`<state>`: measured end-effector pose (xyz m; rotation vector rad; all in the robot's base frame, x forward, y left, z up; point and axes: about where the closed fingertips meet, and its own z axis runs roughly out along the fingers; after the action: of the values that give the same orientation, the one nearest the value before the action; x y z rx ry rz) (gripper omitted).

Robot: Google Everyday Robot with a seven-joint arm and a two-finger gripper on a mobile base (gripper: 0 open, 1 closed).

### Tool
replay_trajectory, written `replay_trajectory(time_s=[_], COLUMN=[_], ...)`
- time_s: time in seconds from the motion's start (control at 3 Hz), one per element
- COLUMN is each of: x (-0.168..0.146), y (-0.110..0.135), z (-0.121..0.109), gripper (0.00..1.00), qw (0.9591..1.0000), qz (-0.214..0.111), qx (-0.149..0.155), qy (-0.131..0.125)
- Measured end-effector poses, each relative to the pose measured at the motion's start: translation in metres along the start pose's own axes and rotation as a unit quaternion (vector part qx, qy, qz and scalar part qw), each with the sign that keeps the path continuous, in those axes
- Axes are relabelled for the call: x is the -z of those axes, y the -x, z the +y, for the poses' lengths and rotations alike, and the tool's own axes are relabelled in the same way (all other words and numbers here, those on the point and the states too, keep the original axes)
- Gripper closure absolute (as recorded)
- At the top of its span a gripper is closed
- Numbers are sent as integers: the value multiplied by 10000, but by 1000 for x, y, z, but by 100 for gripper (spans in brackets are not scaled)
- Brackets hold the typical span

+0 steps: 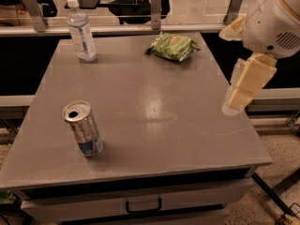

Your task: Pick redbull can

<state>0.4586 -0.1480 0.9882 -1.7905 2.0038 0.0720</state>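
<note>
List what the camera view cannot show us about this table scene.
- redbull can: back side, hidden by its own body.
- gripper, at the table's right edge: arm above it cut off by the top-right corner.
- bottle: label wording too small.
- drawer: contents, behind closed front.

Grey table point(187, 139) bears redbull can point(83, 129), bottle point(81, 31), green bag point(172, 46); pincer point(234, 102) hangs over its right edge.

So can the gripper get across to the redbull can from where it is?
Probably yes. The gripper hangs over the right edge of the table, the redbull can stands upright near the front left, and nothing stands between them; the water bottle and green bag sit at the back.
</note>
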Motion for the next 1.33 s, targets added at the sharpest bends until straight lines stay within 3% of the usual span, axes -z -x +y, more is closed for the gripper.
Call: replay_trajectory(time_s=[0.33,0.67,1.33], x=[-17,-33,-97], y=[58,116,208], z=[6,19,78], gripper=[0,0,0], qw=[9968,9885,9706], qz=[-727,-1345,-1828], qx=[266,588,1276], qy=[182,364,906])
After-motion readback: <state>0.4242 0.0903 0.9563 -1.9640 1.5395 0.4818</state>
